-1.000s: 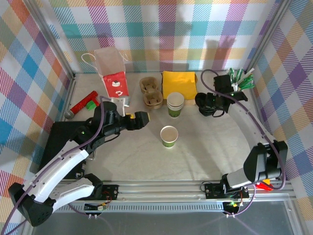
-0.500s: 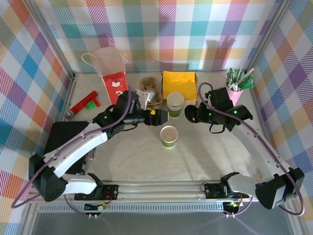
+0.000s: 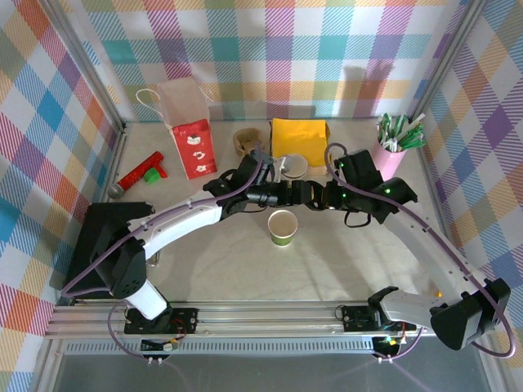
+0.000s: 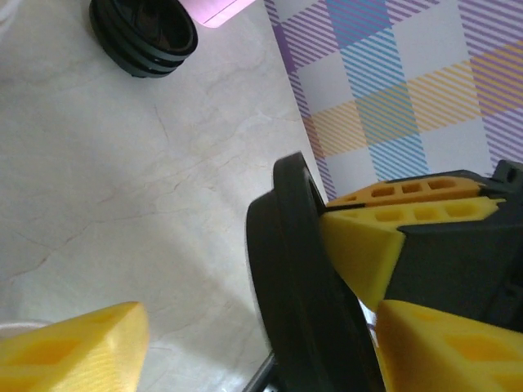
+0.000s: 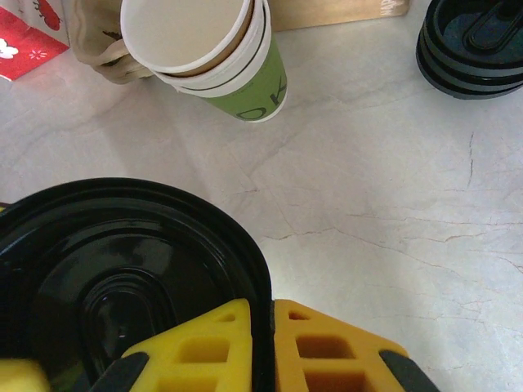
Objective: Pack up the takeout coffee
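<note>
Your right gripper (image 5: 265,318) is clamped on the rim of a black lid (image 5: 122,278), its two fingers pressed together with the plastic pinched between them. Your left gripper (image 3: 286,194) meets it nose to nose above the middle of the tabletop (image 3: 351,261). Its jaws stand partly apart and straddle that same lid, which the left wrist view shows edge-on. One finger (image 4: 73,351) sits clear of the lid with bare tabletop showing between. Whether the other finger touches the lid you cannot tell.

The takeout coffee cup (image 3: 283,226) stands upright with its mouth open, white above and green below. It is at 6 o'clock from the two grippers, near them but apart.

At 12 o'clock from the grippers is the stack of cups (image 5: 212,49), just beside a cardboard carrier (image 3: 243,140). The yellow napkins (image 3: 299,139) lie beyond it. A pile of spare lids (image 5: 478,45) rests at 2 o'clock from the held lid in the right wrist view. The red-and-white paper bag (image 3: 188,122) stands at 10 o'clock from the cup, and the pink holder of stirrers (image 3: 392,147) at 2 o'clock.
</note>
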Tool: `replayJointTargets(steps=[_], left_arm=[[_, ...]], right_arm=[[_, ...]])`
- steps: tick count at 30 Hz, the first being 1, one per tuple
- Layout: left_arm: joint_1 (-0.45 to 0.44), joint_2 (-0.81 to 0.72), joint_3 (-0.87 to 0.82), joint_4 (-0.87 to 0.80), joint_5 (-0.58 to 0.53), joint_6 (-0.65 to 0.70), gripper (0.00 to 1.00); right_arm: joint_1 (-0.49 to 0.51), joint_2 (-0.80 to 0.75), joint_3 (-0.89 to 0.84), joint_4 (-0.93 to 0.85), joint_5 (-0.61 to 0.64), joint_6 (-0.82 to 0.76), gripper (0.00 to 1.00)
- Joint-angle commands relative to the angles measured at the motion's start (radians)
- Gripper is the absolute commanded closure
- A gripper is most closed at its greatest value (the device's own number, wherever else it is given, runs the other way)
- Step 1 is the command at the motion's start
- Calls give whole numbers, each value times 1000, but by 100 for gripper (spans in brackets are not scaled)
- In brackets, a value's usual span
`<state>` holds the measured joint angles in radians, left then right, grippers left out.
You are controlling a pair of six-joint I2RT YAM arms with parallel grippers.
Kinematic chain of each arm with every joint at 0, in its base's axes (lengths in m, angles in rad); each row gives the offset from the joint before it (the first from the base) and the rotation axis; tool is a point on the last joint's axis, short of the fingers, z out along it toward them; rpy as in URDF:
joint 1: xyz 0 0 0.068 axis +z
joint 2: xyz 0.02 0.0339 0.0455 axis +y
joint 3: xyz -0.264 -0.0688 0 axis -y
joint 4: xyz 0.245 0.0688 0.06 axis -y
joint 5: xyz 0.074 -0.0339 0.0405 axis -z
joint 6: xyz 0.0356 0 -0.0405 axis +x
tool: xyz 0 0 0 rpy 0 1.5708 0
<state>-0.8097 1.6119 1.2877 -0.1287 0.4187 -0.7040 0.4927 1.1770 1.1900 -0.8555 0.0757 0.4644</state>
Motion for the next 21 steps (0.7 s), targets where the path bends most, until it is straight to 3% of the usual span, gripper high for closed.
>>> replayJointTargets(steps=[1,10,14,21], left_arm=[[-4,6,32,71,11,-62,38],[-5,21,6,183,57,-145,71],[-4,10,-15,210,55,-174,76],[0,-57,-91,246,27,-220,79]], right_arm=[[13,-12,-5,-8,20,15,87],[25,-35,-19,22,32,9,86],[28,-57,-24,39,22,-6,84],[36,-171,-88,144,-81,-120,67]])
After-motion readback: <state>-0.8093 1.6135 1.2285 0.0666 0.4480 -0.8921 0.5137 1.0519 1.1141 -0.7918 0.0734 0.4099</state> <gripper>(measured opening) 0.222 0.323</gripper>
